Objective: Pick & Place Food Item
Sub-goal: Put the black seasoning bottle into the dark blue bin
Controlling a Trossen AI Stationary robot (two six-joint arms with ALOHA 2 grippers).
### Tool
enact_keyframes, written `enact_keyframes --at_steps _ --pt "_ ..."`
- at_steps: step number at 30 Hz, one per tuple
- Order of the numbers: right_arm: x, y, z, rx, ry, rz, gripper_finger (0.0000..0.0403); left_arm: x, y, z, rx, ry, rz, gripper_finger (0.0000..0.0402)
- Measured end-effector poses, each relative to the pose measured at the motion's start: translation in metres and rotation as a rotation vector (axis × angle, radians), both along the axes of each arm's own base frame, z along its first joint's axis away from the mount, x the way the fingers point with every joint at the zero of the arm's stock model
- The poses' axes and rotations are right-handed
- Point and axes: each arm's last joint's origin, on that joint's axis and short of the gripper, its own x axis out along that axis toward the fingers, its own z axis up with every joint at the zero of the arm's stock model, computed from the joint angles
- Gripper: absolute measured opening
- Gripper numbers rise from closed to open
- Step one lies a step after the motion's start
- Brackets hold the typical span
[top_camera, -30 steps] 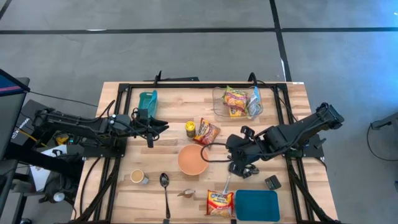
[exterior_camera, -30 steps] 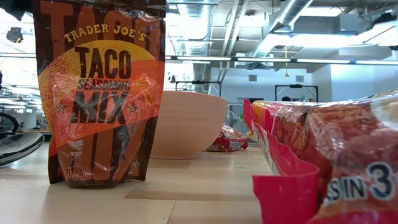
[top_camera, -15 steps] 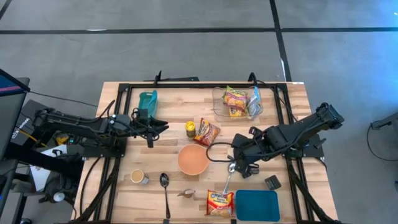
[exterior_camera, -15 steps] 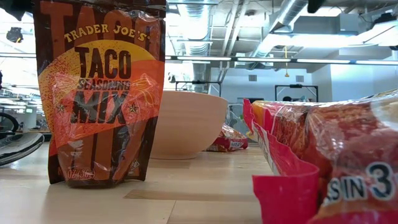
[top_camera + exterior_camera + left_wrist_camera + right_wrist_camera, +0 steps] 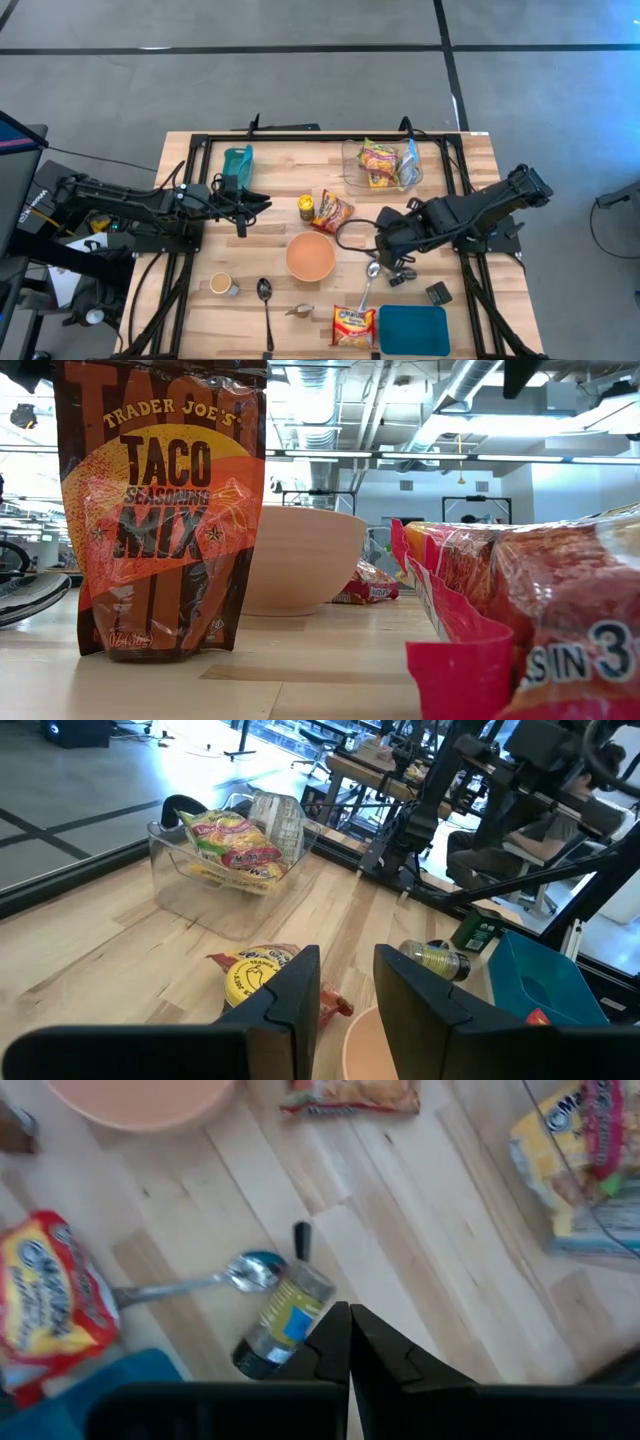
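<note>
High view: the right end effector hangs well above the wooden surface, its 2 fingers pressed together with nothing between them. Right below it lies a small jar on its side, beside the bowl of a metal spoon. I take the jar as the food item meant for picking, though that is a guess; it lies free on the boards, touching nobody's fingers. Shut fingers would have to spread before any grasp, so the arm looks poised, not committed.

The left end effector waits over the far left of the surface, fingers a little apart and holding nothing, clear of the other arm's work.

The peach bowl sits mid-surface, probably so either arm can reach it. A clear bin at the back corner holds noodle packets, and a teal tray rests at the front edge, next to another noodle packet. A taco seasoning pouch stands upright.

The surface is pale planks within a black frame. Beyond it, the low view shows an open workshop with ceiling ducts and strip lights.
</note>
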Motion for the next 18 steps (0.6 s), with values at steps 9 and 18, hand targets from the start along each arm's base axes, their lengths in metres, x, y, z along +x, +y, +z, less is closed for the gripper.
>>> enact_keyframes --at_steps 9,18 --pt "0.012 0.011 0.002 0.062 -0.134 0.035 0.0 0.0 0.0 0.0 0.0 0.0 0.0 0.0092" --pt "0.022 0.025 -0.022 0.088 -0.094 0.05 0.0 0.0 0.0 0.0 0.0 0.001 -0.004 0.0092"
